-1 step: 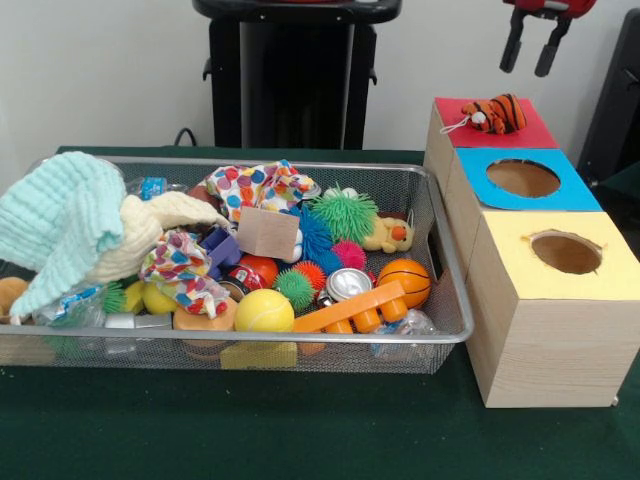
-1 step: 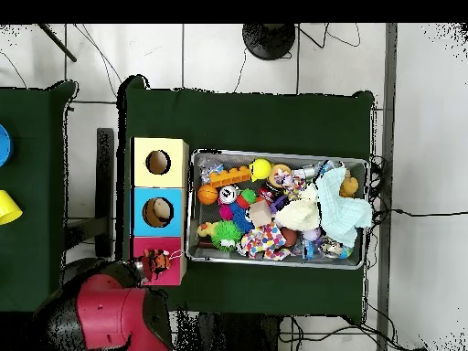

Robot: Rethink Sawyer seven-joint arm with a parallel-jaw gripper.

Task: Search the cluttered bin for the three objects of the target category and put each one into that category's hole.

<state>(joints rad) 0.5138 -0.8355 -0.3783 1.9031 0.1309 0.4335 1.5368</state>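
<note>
Tiger toy rested on the red box top, gripper raised above it with nothing held.

The striped tiger toy is seen lying on the red-topped box, at the far end of the box row. At about one o'clock from it, the gripper is held open and empty. The blue-topped box and the yellow-topped box are lined up at six o'clock. The cluttered mesh bin is placed at nine o'clock of the boxes.
</note>
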